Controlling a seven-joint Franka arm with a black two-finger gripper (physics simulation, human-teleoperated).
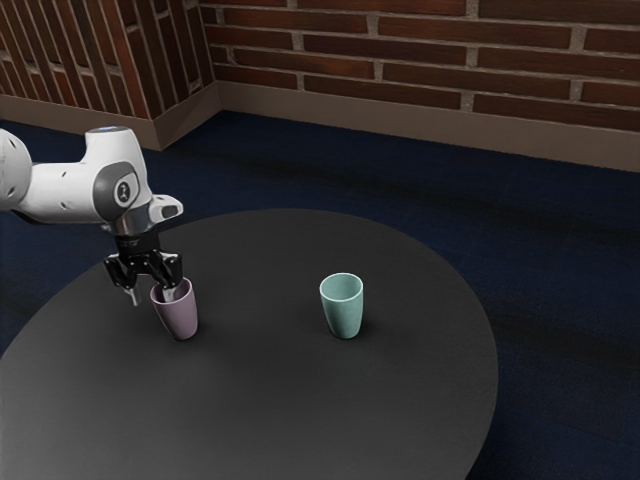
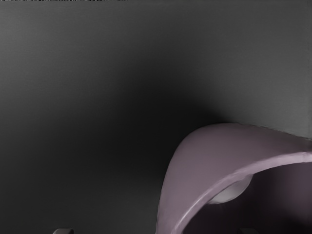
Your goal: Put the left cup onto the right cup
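My hand [image 1: 150, 282], spread open, straddles the rim of the upright purple left cup [image 1: 176, 312] on the worktop [image 1: 300, 400], well apart from the teal right cup [image 1: 341, 305]; grasp, lift and stacking remain.

**Where everything sits on the table**

The left cup [image 1: 176, 310] is upright, over at the exterior view's left side of the table [image 1: 300, 420]. The gripper [image 1: 148, 285] is right on top of its rim. The right cup [image 1: 341, 305] stands upright well apart from it, toward the exterior view's right, roughly mid-table. A wall [image 1: 400, 50] runs behind the table.
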